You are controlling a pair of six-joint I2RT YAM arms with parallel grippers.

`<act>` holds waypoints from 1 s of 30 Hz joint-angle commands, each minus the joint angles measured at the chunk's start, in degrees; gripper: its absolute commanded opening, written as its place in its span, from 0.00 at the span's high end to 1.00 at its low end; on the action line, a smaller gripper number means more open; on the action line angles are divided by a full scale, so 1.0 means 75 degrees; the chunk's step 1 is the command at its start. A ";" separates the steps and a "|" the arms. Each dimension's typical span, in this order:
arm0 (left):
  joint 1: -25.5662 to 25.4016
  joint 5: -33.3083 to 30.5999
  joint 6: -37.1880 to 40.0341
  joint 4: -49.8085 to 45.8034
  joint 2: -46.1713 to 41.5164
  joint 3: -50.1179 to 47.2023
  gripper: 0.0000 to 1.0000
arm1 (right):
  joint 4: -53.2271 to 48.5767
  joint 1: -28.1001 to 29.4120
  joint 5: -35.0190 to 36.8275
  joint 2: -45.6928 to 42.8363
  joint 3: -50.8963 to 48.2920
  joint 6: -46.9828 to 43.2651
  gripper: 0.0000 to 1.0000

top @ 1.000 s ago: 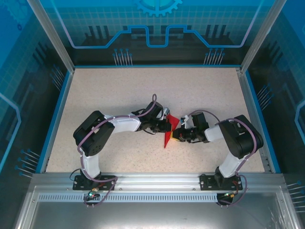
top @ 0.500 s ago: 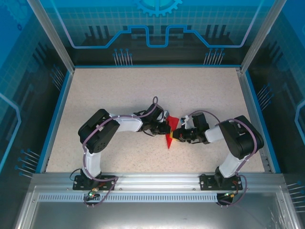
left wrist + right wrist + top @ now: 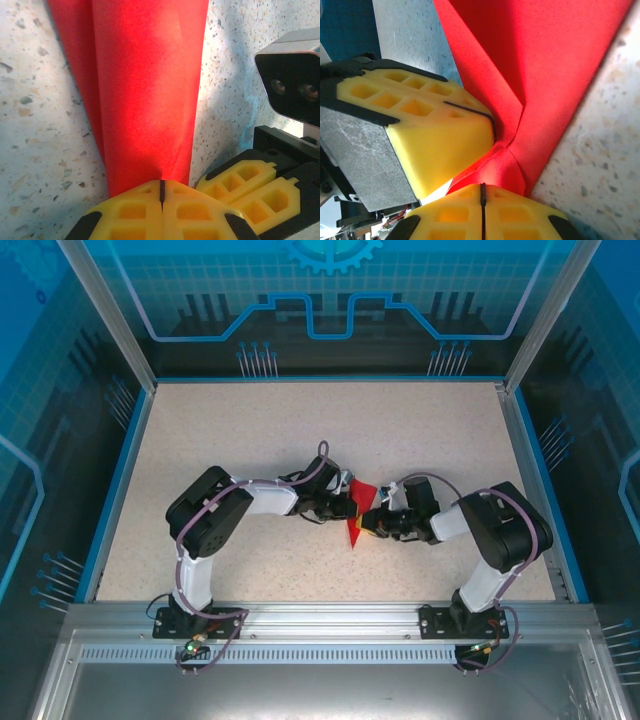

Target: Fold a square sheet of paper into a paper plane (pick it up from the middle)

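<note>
The square sheet of paper (image 3: pixel 356 516) is bright red and folded into a narrow pointed shape, its tip toward the near edge. It is held between both grippers at mid-table. My left gripper (image 3: pixel 345 506) comes in from the left. In the left wrist view its jaws (image 3: pixel 161 183) are shut, pinching the creased red paper (image 3: pixel 145 85). My right gripper (image 3: pixel 373 523) comes in from the right. Its jaws (image 3: pixel 482 186) are shut on a fold of the paper (image 3: pixel 540 75). The left gripper's yellow fingers (image 3: pixel 430 120) press the sheet right beside them.
The speckled table (image 3: pixel 250 440) is framed by a blue rim with transparent walls around it. Both arm bases are bolted to the metal rail (image 3: pixel 330 625) at the near edge. The right gripper's fingers (image 3: pixel 240 182) and the right wrist camera housing (image 3: pixel 292 75) sit close beside the left jaws.
The left arm has shifted a little to the right, and the paper's pointed tip moved slightly right and away from the near edge. Both grippers stay closed on the paper.
</note>
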 commanded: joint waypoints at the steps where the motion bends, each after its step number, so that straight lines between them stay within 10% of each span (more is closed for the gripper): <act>1: 0.0096 0.0268 -0.0133 0.0173 -0.0075 -0.0094 0.98 | 0.0734 -0.0104 -0.0052 0.0173 -0.0108 0.0367 0.90; 30: 0.0122 0.0489 -0.0011 0.0266 -0.0385 -0.0100 0.98 | -0.1039 -0.0873 0.0251 0.0100 0.1197 -0.0470 0.67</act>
